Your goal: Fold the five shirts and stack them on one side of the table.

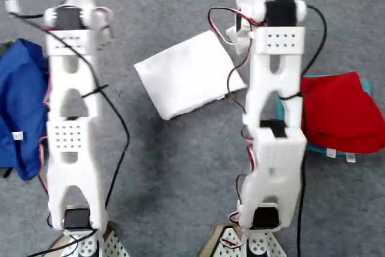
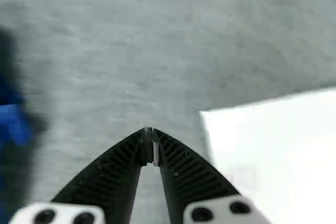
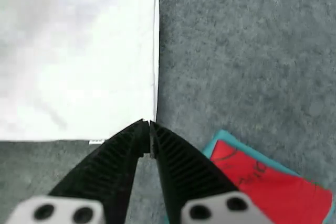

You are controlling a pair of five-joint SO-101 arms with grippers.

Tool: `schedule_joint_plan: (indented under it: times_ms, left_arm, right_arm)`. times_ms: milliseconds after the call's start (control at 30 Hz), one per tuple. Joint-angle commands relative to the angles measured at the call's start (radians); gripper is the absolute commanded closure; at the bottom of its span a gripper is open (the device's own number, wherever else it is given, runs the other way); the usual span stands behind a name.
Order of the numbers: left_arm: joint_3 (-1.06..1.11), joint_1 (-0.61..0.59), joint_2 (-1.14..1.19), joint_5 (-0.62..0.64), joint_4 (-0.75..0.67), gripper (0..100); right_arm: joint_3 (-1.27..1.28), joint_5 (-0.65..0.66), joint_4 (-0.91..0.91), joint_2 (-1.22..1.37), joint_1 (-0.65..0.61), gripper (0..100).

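From the high view, my left arm (image 1: 67,118) and my right arm (image 1: 277,118) both stretch out over the grey bench (image 1: 174,173). Between them lies the white shirt (image 1: 186,73), folded into a flat rectangle and turned at a slant, with one corner running in beside my right arm. The blue shirt (image 1: 18,106) is bunched in a loose heap at the bench's left edge, just beside my left arm. On the other side of my right arm the red shirt (image 1: 340,112) lies folded on top of a teal shirt (image 1: 317,147). The teal shirt shows as a thin rim along the red one's edges, with small tags sticking out.

In the left wrist view, my left tool (image 2: 148,136) hangs over bare bench with its ribbed black jaws pressed together at the tips and nothing between them. The white shirt's edge lies near it on one side, and the blue shirt sits well apart on the other.

In the right wrist view, my right tool (image 3: 146,127) has its jaws together too, and it grips nothing. Its tips hang right over a corner of the white shirt, where the folded layers end. They do not touch the cloth but hang well above it. A corner of the red shirt on its teal rim lies near the jaws, apart from the white shirt, with grey bench between them.
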Motion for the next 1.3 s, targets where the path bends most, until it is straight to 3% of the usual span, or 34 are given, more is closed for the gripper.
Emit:
schedule_joint_plan:
  times_ms: [0, 233, 500, 767, 1067, 1267]
  left_arm:
    - [0.074, -0.081, -0.139, -0.041, 0.015, 98]
    - [0.552, -0.115, -0.499, -0.048, 0.012, 98]
    - [1.046, -0.103, -0.918, -0.052, 0.006, 98]
    - [1.493, -0.106, -1.305, -0.196, 0.008, 98]
    - [1.818, -0.104, -1.678, -0.345, -0.028, 98]
    - [1.958, -0.195, -1.748, -0.35, -0.114, 98]
  right_arm:
    - [0.147, -0.002, 0.017, -0.222, 0.008, 99.4]
    - [0.404, -0.002, 0.015, -0.441, 0.01, 99.4]
    - [0.576, -0.003, 0.015, -0.684, 0.125, 99.4]
    - [0.924, -0.009, 0.015, -0.934, 0.15, 99.3]
    - [1.179, -0.012, 0.009, -1.139, 0.151, 99.3]
    - [1.219, -0.204, 0.009, -1.079, 0.15, 99.3]
